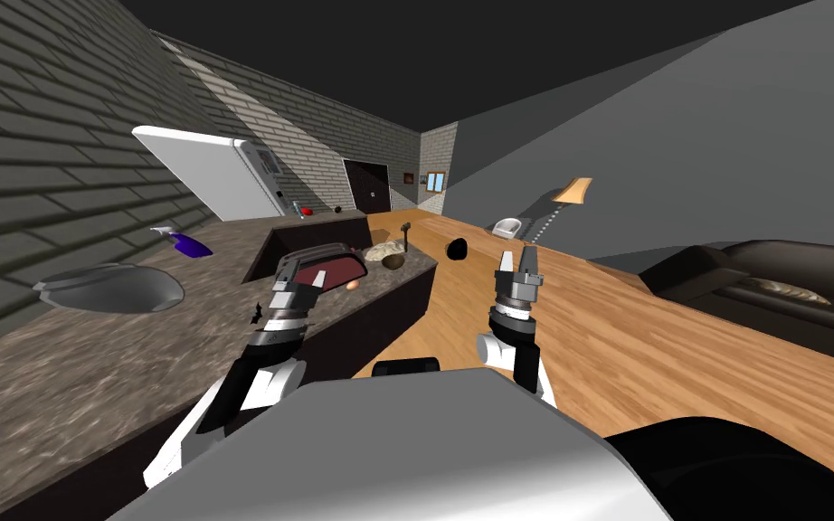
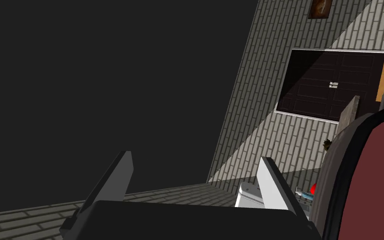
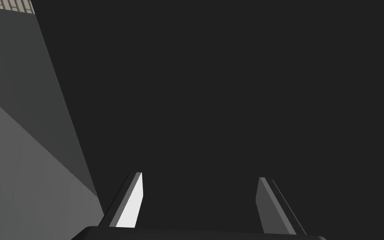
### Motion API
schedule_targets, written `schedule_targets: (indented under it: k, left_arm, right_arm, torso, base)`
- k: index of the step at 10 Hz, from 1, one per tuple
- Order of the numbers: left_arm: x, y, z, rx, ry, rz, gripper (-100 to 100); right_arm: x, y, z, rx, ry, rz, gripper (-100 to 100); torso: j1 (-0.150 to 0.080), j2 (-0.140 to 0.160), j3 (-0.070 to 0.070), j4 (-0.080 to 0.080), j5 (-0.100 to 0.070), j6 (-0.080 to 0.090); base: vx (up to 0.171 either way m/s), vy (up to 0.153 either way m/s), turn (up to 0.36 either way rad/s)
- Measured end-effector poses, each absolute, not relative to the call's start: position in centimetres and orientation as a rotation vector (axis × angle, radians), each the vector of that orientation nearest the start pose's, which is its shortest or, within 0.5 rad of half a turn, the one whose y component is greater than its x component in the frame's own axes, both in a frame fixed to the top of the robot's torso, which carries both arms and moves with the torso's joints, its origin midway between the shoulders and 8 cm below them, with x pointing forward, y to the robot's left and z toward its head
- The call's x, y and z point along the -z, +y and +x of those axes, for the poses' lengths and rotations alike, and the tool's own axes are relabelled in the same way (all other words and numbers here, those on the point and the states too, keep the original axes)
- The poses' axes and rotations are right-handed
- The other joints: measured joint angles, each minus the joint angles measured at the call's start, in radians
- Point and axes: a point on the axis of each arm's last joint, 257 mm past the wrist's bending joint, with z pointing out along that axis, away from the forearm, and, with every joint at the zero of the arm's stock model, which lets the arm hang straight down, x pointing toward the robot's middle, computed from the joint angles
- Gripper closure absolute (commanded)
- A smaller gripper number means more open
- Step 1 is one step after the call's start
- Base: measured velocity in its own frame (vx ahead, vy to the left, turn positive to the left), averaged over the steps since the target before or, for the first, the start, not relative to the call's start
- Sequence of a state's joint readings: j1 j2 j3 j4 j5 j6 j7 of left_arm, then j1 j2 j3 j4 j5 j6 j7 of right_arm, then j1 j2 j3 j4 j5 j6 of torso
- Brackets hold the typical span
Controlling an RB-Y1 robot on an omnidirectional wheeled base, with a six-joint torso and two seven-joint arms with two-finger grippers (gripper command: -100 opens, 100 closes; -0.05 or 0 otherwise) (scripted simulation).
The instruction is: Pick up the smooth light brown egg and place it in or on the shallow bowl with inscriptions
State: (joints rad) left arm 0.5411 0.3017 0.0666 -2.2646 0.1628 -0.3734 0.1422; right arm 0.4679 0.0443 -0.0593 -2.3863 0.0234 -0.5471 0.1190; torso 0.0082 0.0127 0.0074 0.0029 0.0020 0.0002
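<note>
Egg sits on the mottled surface, just beside the dark red appliance and near the brown bowl. Left gripper hovers near the egg, fingers spread, holding nothing. Right gripper is up over the wood floor, fingers spread too.

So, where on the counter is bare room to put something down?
Bare: the mottled grey-brown counter between the round grey sink and the left gripper. Crowded: its far end, where the small light brown egg, the dark red tray and the shallow brown bowl lie close together.
</note>
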Motion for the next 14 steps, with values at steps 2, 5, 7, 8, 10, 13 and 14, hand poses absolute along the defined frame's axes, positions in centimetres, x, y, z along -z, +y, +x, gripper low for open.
schedule_targets:
  k: [2,5,7,8,10,13,14]
  left_arm:
    - [2.3,30.8,36.9,1.408,0.887,-0.775,-100]
    - [3.9,32.6,38.6,1.422,0.946,-0.853,-100]
    - [4.8,33.6,39.7,1.434,0.982,-0.907,-100]
    - [5.1,34.0,40.0,1.436,0.994,-0.932,-100]
    - [6.2,35.4,41.4,1.445,1.023,-1.004,-100]
    - [7.7,36.6,42.7,1.455,1.055,-1.114,-100]
    - [8.2,37.0,43.0,1.455,1.063,-1.15,-100]
  right_arm:
    - [-8.8,-28.8,30.8,-1.158,0.486,0.483,0]
    - [-8.8,-28.8,30.8,-1.157,0.487,0.483,0]
    - [-8.8,-28.8,30.8,-1.158,0.487,0.483,0]
    - [-8.8,-28.8,30.8,-1.157,0.487,0.483,0]
    - [-8.8,-28.8,30.8,-1.158,0.487,0.483,0]
    - [-8.8,-28.8,30.8,-1.157,0.487,0.483,0]
    - [-8.8,-28.8,30.8,-1.157,0.487,0.484,0]
  torso:
    - [-0.001,-0.005,-0.002,-0.001,0.0,0.0]
    - [0.0,-0.004,-0.002,-0.001,0.0,0.0]
    - [-0.002,-0.007,-0.004,-0.001,0.0,0.0]
    - [-0.002,-0.008,-0.004,-0.002,0.0,0.0]
    - [-0.002,-0.007,-0.004,-0.001,0.0,0.0]
    - [-0.003,-0.01,-0.005,-0.002,-0.001,0.0]
    - [-0.004,-0.011,-0.006,-0.002,-0.001,0.0]
  base:
    - [-0.127,0.092,-0.083]
    - [-0.137,0.1,-0.09]
    - [-0.09,0.076,-0.094]
    - [-0.103,0.069,-0.078]
    - [-0.106,0.068,-0.093]
    - [-0.066,0.047,-0.094]
    - [-0.037,0.036,-0.101]
